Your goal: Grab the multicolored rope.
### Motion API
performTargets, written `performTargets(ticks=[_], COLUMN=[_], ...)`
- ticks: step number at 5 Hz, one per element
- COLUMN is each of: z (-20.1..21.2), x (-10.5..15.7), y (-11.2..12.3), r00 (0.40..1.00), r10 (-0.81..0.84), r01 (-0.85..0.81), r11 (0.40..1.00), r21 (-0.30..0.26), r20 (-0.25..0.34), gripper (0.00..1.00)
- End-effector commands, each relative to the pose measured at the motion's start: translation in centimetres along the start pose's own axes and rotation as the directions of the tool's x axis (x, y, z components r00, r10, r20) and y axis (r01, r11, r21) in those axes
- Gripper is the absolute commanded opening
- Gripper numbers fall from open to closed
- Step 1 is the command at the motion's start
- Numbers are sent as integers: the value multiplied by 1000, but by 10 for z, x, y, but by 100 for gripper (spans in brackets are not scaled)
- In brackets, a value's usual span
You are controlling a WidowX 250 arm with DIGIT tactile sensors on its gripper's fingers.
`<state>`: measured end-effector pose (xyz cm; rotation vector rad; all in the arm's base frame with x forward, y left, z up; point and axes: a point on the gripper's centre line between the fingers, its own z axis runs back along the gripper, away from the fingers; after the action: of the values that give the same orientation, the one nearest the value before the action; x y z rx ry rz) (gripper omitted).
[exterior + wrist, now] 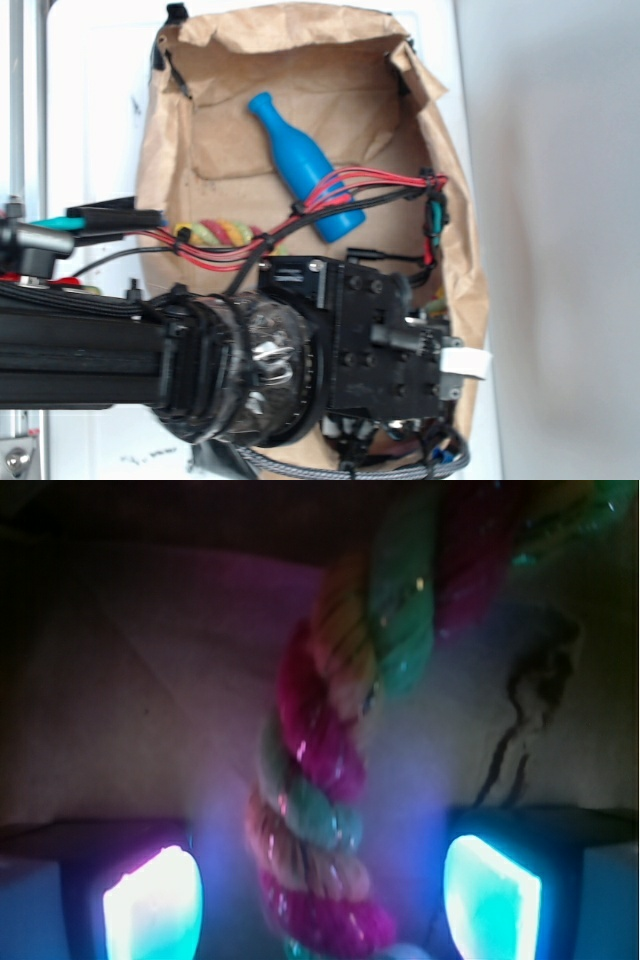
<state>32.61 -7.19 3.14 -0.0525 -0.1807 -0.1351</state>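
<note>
Wrist view: I see the rope (330,780) running up between my end effector (320,900) pads, touching neither.
End effector: spread wide, holding nothing.
Rope, exterior: a short stretch (215,233) shows on the brown paper (330,90), behind red wires (240,250).
Bottle (300,165): blue, lying nearby.

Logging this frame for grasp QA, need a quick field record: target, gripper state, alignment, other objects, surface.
target: multicolored rope, twisted red, yellow and green strands
gripper: open, glowing pads either side of the rope
alignment: rope runs between the pads in the wrist view; contact cannot be told
rope in exterior view: a short stretch shows, rest hidden by the arm
other objects: blue bottle lying on its side
surface: brown paper
</note>
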Motion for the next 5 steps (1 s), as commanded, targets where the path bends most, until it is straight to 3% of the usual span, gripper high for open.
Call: performTargets(ticks=[1, 3, 5], z=[12, 59, 119], x=[7, 10, -9], y=[-16, 20, 65], r00=[999, 996, 983], r10=[6, 78, 178], r01=[-6, -72, -166], r11=[1000, 991, 967], r21=[-9, -113, -193], r20=[38, 51, 44], gripper=[0, 0, 0])
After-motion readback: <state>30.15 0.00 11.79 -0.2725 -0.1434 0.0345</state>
